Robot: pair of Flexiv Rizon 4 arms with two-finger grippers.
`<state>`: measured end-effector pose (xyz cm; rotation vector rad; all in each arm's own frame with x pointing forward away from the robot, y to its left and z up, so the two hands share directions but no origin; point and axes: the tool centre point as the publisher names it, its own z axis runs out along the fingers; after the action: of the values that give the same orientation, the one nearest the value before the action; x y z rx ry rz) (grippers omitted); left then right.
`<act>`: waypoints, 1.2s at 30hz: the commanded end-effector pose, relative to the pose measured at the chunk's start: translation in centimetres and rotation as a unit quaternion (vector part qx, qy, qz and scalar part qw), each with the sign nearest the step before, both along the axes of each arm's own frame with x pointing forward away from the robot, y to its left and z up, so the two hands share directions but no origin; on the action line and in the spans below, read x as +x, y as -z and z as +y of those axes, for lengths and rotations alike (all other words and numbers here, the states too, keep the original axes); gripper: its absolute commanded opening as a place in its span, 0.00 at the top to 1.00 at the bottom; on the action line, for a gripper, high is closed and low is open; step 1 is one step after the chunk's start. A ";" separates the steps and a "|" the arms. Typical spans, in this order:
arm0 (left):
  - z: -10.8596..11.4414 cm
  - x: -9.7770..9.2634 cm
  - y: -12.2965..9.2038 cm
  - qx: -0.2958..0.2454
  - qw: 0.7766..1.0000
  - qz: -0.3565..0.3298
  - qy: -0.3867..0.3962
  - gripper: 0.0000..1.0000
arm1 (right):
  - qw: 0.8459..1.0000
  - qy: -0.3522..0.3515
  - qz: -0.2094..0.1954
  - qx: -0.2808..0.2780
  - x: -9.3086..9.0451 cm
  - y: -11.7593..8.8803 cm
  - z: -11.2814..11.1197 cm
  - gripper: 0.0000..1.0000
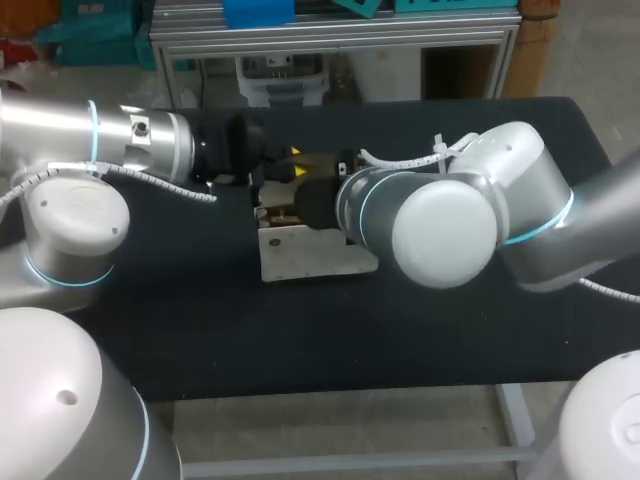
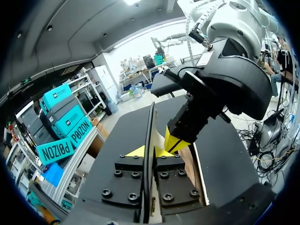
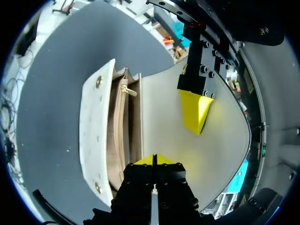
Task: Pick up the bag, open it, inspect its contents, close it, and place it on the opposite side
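Now: bag (image 1: 300,255) stands open on counter (image 1: 300,340), flap (image 3: 220,140) raised.
My left jaws pinch the flap edge; my right jaws are pressed together beside the mouth.

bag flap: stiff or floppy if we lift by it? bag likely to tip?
Probably semi-stiff: the flap holds one smooth curve, with no sag or creases, between the left gripper and the right gripper. The bag stands upright and looks light, so it could tip. The smooth surface may slip.
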<state>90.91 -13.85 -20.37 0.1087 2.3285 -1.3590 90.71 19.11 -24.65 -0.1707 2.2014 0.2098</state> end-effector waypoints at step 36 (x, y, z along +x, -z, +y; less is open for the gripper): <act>-2.5 6.4 10.0 0.006 0.999 0.033 0.023 1.00 | 0.997 0.003 -0.067 0.048 -5.1 5.5 -3.5 1.00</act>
<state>97.14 -15.88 -29.66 0.1237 2.4196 -1.3802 85.78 16.06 -29.19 -0.1455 2.3549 0.2463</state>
